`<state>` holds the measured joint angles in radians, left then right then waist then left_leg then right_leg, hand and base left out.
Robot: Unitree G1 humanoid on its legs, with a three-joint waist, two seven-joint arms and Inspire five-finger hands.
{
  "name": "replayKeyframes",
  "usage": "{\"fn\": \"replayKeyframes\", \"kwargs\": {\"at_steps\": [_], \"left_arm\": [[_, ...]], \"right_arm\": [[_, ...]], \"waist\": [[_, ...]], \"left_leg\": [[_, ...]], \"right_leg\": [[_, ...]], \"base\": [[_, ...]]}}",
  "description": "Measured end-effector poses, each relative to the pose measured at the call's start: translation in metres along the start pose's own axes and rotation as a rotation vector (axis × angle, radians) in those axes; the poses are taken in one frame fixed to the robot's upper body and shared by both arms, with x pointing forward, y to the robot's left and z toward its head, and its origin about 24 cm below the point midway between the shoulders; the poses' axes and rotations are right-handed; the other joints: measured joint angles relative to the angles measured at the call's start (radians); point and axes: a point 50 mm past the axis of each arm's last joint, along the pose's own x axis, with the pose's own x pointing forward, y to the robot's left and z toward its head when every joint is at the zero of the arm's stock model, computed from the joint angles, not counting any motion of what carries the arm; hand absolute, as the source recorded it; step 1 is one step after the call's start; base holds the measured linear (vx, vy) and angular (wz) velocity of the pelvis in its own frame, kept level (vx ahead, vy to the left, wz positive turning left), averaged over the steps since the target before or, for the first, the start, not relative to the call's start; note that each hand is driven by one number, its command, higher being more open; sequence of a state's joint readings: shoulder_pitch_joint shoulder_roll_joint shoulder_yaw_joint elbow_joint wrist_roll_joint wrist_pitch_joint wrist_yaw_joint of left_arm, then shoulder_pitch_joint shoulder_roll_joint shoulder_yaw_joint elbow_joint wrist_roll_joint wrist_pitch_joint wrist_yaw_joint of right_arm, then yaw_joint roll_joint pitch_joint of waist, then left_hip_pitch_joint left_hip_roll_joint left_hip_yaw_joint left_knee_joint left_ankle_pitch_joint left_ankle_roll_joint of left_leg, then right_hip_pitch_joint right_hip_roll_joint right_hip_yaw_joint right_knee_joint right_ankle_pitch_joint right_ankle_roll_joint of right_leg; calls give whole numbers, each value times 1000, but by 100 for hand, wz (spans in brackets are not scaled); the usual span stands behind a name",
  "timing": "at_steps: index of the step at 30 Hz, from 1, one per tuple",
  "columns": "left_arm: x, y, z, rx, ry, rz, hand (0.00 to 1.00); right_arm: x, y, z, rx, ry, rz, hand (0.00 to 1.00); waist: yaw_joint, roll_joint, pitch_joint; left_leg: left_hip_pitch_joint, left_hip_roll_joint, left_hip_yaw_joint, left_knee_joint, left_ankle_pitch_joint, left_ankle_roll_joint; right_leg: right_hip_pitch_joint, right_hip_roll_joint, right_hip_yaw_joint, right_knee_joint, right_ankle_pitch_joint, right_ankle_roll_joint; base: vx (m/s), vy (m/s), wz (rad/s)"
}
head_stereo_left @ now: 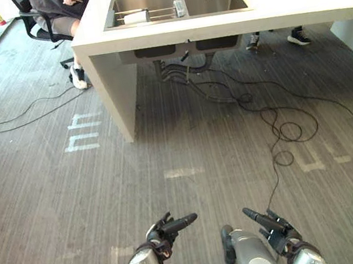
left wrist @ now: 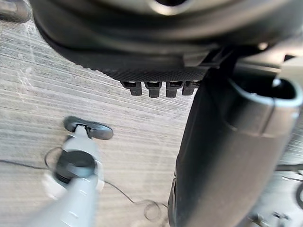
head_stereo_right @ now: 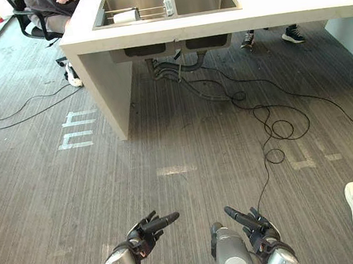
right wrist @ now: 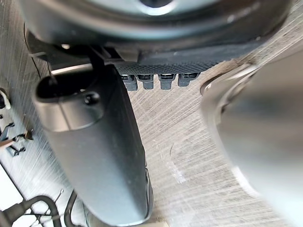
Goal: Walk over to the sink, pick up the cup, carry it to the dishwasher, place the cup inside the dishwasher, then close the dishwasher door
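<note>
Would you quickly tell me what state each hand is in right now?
Left hand: open, holding nothing.
Right hand: open, holding nothing.

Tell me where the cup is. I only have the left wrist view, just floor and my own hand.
Observer: A white cup lies on a wire rack in the left basin of the steel double sink, set in the white counter ahead.
Operator: Anything on the floor in my way?
Observer: Black cables loop across the grey floor in front of the counter, towards your right.
Operator: Is my right hand free?
Observer: Yes, the right hand is open and empty, low beside the left hand.
</note>
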<state>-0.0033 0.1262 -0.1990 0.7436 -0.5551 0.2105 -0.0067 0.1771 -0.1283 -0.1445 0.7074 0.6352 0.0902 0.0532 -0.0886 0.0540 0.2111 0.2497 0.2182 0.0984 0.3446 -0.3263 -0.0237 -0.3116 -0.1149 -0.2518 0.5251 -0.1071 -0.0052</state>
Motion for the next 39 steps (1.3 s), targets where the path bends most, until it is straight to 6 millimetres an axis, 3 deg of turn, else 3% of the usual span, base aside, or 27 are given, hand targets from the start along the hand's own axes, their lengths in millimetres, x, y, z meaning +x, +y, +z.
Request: {"fn": "replayKeyframes", "kwargs": {"at_steps": [2,4,5,6,8,10,11,12,14,15,16,18,21,23,25,27,28,29,31,32,33,34,35,36,37,38,39], "left_arm": [[-3,2,-18,-9,36,14,100],[-6,5,-25,-31,19,24,100],[-6,4,-23,-38,-7,23,100],[-6,4,-21,-39,-20,23,100],[-9,3,-17,-49,-72,12,100],[-13,4,-8,-73,-143,11,100],[-14,5,-7,-87,-154,17,100],[-16,7,-7,-116,-170,26,100],[-19,8,-8,-141,-182,34,100],[-19,9,-7,-162,-189,52,100],[-20,11,-4,-175,-202,66,100],[-19,9,3,-173,-228,57,100],[-24,10,11,-187,-274,65,100],[-29,16,25,-204,-371,92,100],[-37,15,38,-200,-469,92,100],[-48,12,52,-155,-593,84,100],[-55,8,63,-124,-666,74,100],[-62,4,71,-96,-724,62,100],[-72,-4,84,-75,-804,47,100],[-78,-8,92,-88,-855,46,100],[-79,-9,95,-94,-876,46,100],[-80,-13,101,-104,-902,45,100],[-80,-15,104,-110,-910,46,100],[-80,-20,109,-115,-921,40,100],[-80,-20,111,-105,-926,42,100],[-80,-22,112,-99,-927,32,100],[-81,-26,115,-86,-935,14,100]], "right_arm": [[-5,-11,-4,-2,12,-24,100],[-7,-15,-8,-11,32,-35,100],[-7,-16,-8,-17,32,-36,100],[-7,-15,-7,-18,29,-33,100],[-4,-11,0,-34,15,-10,100],[5,4,21,-64,-30,43,100],[7,8,24,-65,-39,55,100],[9,14,30,-67,-53,77,100],[9,15,29,-76,-46,84,100],[10,12,23,-75,-19,73,100],[9,11,11,-74,27,77,100],[7,6,1,-68,69,70,100],[6,-2,-15,-91,140,44,100],[6,-4,-14,-117,143,52,100],[5,-9,-19,-118,163,36,100],[3,-14,-24,-91,172,6,100],[2,-17,-24,-69,170,-11,100],[1,-20,-27,-55,177,-33,100],[0,-26,-28,-32,173,-73,100],[1,-26,-23,-8,143,-81,100],[2,-27,-22,10,129,-86,100],[1,-30,-20,46,106,-102,100],[1,-31,-19,63,91,-109,100],[0,-35,-19,109,75,-124,100],[-1,-35,-21,113,81,-127,100],[-3,-37,-26,114,93,-134,100],[-9,-39,-43,129,138,-143,100]], "waist": [[-3,48,-7],[7,64,-7],[24,64,-2],[32,57,3],[54,43,12],[77,40,19],[76,38,21],[75,40,22],[76,59,26],[77,65,35],[77,42,42],[75,19,51],[90,19,56],[101,9,53],[106,-9,36],[119,-48,3],[119,-68,-8],[119,-83,-17],[106,-75,-18],[98,-73,-19],[92,-69,-18],[88,-54,-10],[87,-49,-7],[73,-44,-4],[69,-45,-4],[66,-50,-7],[72,-87,-22]], "left_leg": [[-146,57,-4,361,189,-49],[-263,114,-21,621,346,-78],[-355,122,-20,791,264,-57],[-384,110,-19,824,226,-54],[-434,42,5,734,152,-48],[-471,-34,52,403,116,-48],[-470,-55,55,284,122,-54],[-439,-102,49,-94,224,-77],[-427,-87,46,-252,263,-107],[-421,-74,58,-213,347,-102],[-430,-85,95,-174,353,-97],[-452,-97,141,-122,356,-88],[-458,-120,124,-64,359,-29],[-456,-145,108,-27,335,14],[-436,-176,109,-60,325,29],[-395,-228,120,-145,327,34],[-362,-259,125,-177,340,60],[-323,-285,113,-191,330,78],[-268,-292,84,-204,309,99],[-242,-290,65,-207,299,97],[-226,-287,53,-214,293,96],[-191,-274,32,-230,278,95],[-175,-265,22,-234,273,90],[-148,-233,-18,-215,247,63],[-144,-227,-38,-196,235,56],[-143,-223,-56,-174,216,42],[-145,-232,-94,-126,170,14]], "right_leg": [[90,32,-10,-33,-47,-11],[200,68,-6,-118,-64,-32],[277,83,-4,-167,-63,-30],[319,83,0,-194,-63,-31],[417,80,31,-261,-63,-30],[474,74,98,-310,-63,-29],[486,69,111,-318,-63,-28],[521,59,145,-354,-71,-12],[561,73,166,-389,-85,16],[607,79,182,-414,-102,37],[625,52,178,-430,-118,34],[636,18,164,-427,-131,41],[637,-6,163,-393,-129,43],[627,-26,168,-339,-128,43],[566,-54,173,-215,-129,45],[444,-115,194,21,-115,119],[380,-151,207,167,-62,218],[338,-175,221,286,35,265],[280,-189,215,445,116,246],[214,-196,185,534,22,199],[188,-201,157,550,-22,163],[141,-204,99,521,-90,114],[120,-204,75,476,-110,102],[98,-184,34,243,-122,88],[102,-169,39,154,-115,89],[105,-158,49,71,-87,84],[108,-157,58,-55,131,71]], "base": [[539,-233,-11],[507,-91,-10],[511,-61,-14],[485,-68,-23],[398,-29,-45],[384,48,-87],[476,206,-101],[325,172,-76],[281,204,-60],[374,290,-34],[379,277,-19],[274,140,13],[311,127,-11],[276,120,-18],[230,105,6],[258,102,11],[307,96,28],[324,100,35],[402,83,39],[380,42,39],[235,-6,38],[217,-43,33],[307,-134,64],[302,-174,69],[252,-196,84],[227,-216,80],[241,-249,70]]}}
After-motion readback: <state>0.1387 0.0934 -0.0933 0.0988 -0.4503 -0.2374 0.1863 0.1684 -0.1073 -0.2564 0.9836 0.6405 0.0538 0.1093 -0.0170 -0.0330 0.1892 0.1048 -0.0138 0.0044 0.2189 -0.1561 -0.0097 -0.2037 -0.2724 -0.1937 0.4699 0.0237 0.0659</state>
